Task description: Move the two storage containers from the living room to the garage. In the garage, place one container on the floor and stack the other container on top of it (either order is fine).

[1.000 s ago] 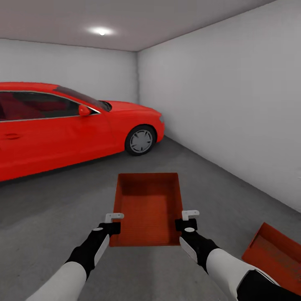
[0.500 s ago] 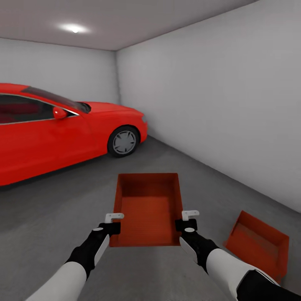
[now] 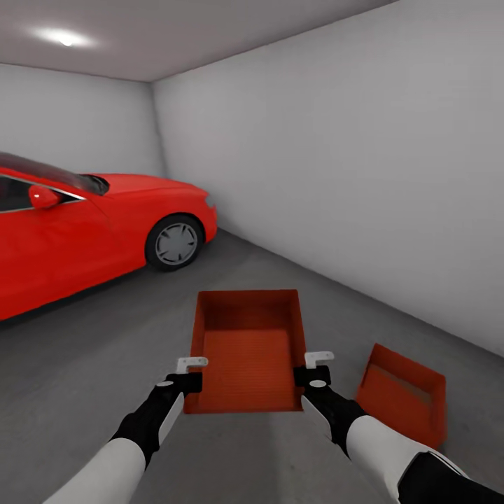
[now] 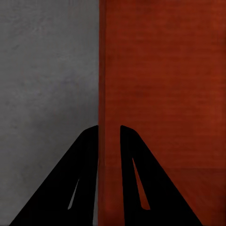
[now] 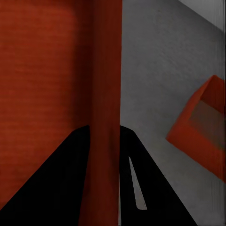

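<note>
Orange-red and thin-walled, the carried container was held out in front of the trunk, above the dark grey concrete floor of the garage. Its left wall was pinched by the left gripper and its right wall by the right gripper. In the left wrist view the fingers were seen closed on that wall, one either side; in the right wrist view the right gripper was clamped likewise on the opposite wall. The bin was level, open side up.

The second container was noted on the floor at the robot's right, near the pale grey wall, open side up and turned at an angle to the held one. A red car stood at the left, well apart from both bins.

The step in hand was judged to be the approach for stacking — the held bin to be brought over the floor bin. For this to be done well:
- the base should be turned to face the floor bin squarely;
- the long sides of both bins should be lined up before any lowering;
- both arms should be lowered together, so the bin is kept level;
- the grip should be released only once the bin is seated — an early release risks a tipped or skewed stack.
</note>
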Motion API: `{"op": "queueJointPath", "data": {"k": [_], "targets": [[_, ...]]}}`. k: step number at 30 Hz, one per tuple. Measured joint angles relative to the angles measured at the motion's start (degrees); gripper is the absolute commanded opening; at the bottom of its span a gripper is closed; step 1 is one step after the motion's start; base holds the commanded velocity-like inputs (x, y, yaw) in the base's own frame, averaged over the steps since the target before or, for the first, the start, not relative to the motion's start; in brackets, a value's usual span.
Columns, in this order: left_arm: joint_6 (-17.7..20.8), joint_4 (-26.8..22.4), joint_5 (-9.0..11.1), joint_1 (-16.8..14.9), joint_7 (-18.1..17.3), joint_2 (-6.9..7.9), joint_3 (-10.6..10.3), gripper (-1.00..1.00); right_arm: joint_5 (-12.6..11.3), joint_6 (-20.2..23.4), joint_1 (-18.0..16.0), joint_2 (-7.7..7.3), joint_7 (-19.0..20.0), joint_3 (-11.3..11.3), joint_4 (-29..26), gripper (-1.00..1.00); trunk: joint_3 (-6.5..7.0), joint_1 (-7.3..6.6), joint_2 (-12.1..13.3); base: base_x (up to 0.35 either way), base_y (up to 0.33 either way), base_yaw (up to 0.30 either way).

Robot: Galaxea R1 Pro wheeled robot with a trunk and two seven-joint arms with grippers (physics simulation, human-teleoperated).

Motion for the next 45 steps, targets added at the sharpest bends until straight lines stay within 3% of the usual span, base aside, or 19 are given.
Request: {"op": "queueJointPath", "data": {"k": [8,45], "targets": [[-0.05,0.01,-0.09,0.00,-0.08,0.02,0.04,-1.00,-0.03,-0.12,0.00,0.05,0.00,-0.03,0.08,-1.00,0.00,0.02,0.01,0.229,0.000,-0.284],[0.13,0.01,-0.08,0.00,-0.08,0.04,0.01,-1.00,-0.01,0.00,0.00,0.07,0.02,-0.05,0.15,-1.00,0.00,0.03,0.01,0.003,0.000,-0.284]]}}
